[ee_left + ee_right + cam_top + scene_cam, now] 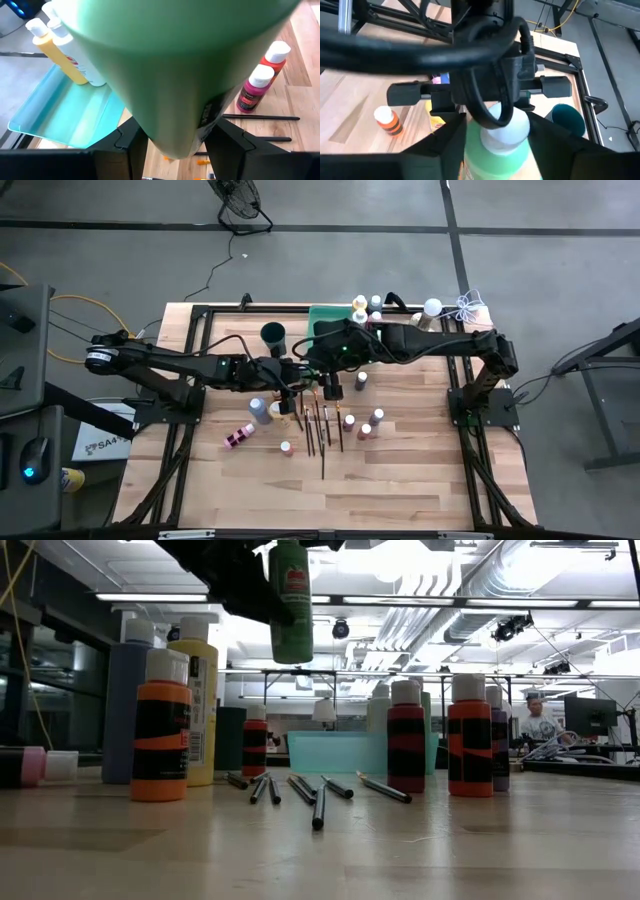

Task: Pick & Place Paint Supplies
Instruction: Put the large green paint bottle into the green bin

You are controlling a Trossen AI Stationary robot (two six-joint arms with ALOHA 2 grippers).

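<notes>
A green paint bottle (291,600) hangs upright in the air above the table's middle; the arms hide it in the high view. My left gripper (172,150), reaching in from the table's left (290,385), is shut on it. My right gripper (497,150), reaching in from the right (332,385), is closing on it, facing the left gripper (480,90). Beneath them, thin dark paintbrushes (322,430) lie on the wood, and orange (161,730), yellow (197,710) and red (406,740) bottles stand on their bases. My left gripper pinches the green bottle's body (170,135) between its two fingers (127,145), coming from the table's left. The bottle fills its wrist view and is lifted clear of the table. My right gripper is closing on the green body just below the pale cap (505,127), one finger (452,145) on each side, coming from the table's right. The bottle stays clear of the table.
The translucent green tray (322,320) lies at the far edge with yellow and white bottles (360,310) by its right end. The dark round cup (273,335) stands left of it. A pink bottle (238,436) lies on its side. A person (540,720) sits far behind.
</notes>
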